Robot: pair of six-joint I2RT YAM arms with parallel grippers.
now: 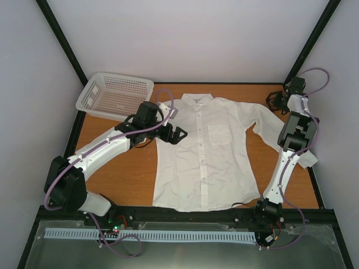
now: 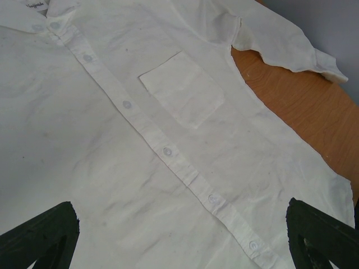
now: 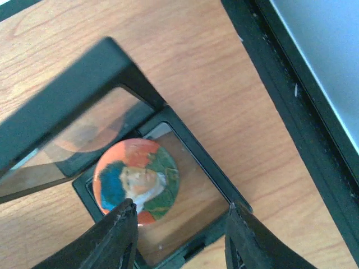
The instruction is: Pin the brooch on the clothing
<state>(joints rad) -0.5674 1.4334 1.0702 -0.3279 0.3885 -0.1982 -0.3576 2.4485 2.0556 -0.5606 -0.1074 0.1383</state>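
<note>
A white dress shirt (image 1: 207,157) lay flat and buttoned on the wooden table (image 1: 118,174), front up, leaving the cloth around its chest pocket (image 2: 182,89) exposed for pinning. The left pincer (image 2: 180,207) hovered well above the cloth, spread wide and holding nothing, probably placed to steady it. In the far right corner, the round brooch (image 3: 136,180) lay inside a small black frame cube (image 3: 196,150). The right pincer (image 3: 179,218) hung over it, partly open, one finger overlapping the brooch's edge without gripping.
</note>
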